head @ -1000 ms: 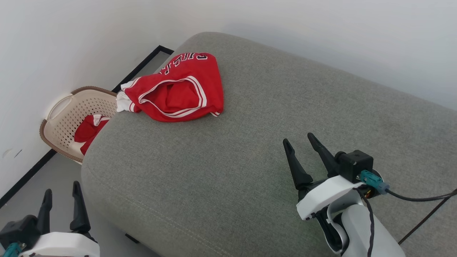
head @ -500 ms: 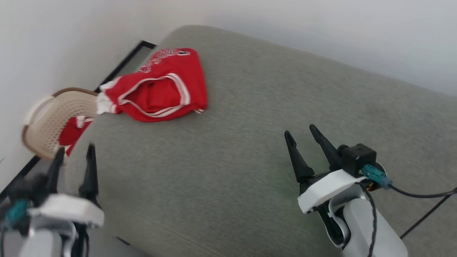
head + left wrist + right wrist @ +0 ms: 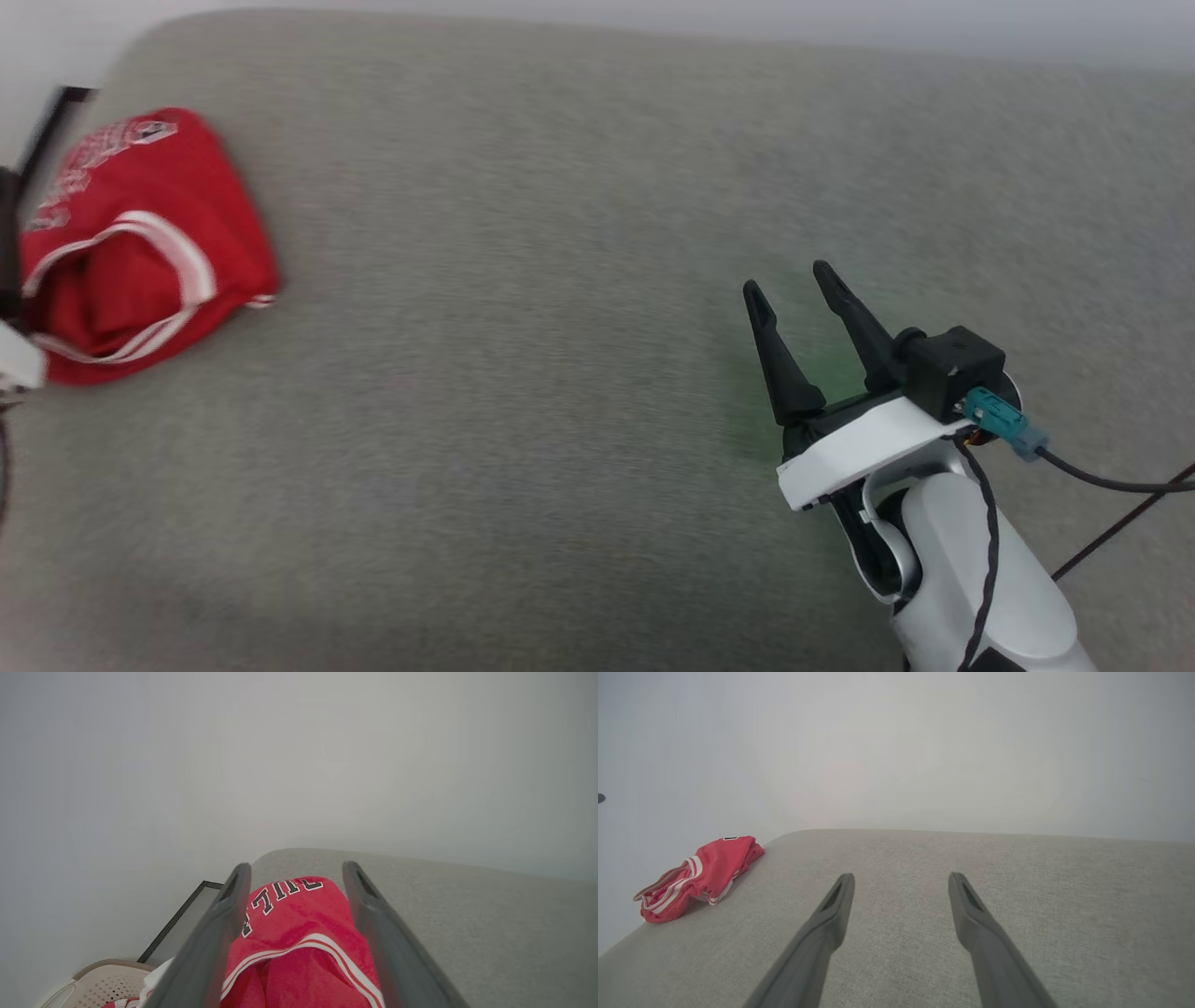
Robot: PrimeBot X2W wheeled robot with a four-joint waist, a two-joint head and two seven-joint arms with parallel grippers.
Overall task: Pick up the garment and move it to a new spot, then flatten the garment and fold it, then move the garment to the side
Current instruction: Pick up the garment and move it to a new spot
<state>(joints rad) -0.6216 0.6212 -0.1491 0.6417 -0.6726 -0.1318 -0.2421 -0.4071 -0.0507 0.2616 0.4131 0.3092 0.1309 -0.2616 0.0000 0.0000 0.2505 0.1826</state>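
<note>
Soft, even light, hardly any shadows. Head view's smeared with motion blur, worst around the shirt (image 3: pixel 140 243). Wrist views are sharper, walls (image 3: pixel 299 765) washed out.

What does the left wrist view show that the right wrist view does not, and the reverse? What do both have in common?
Left wrist view: the open left gripper framing the garment close up, its black-and-white lettering readable, plus a beige perforated basket and a black floor strip.
Right wrist view: the open right gripper over bare cushion, with the garment far off to that view's left.
Both: the red garment, the grey cushion, the pale wall.
</note>
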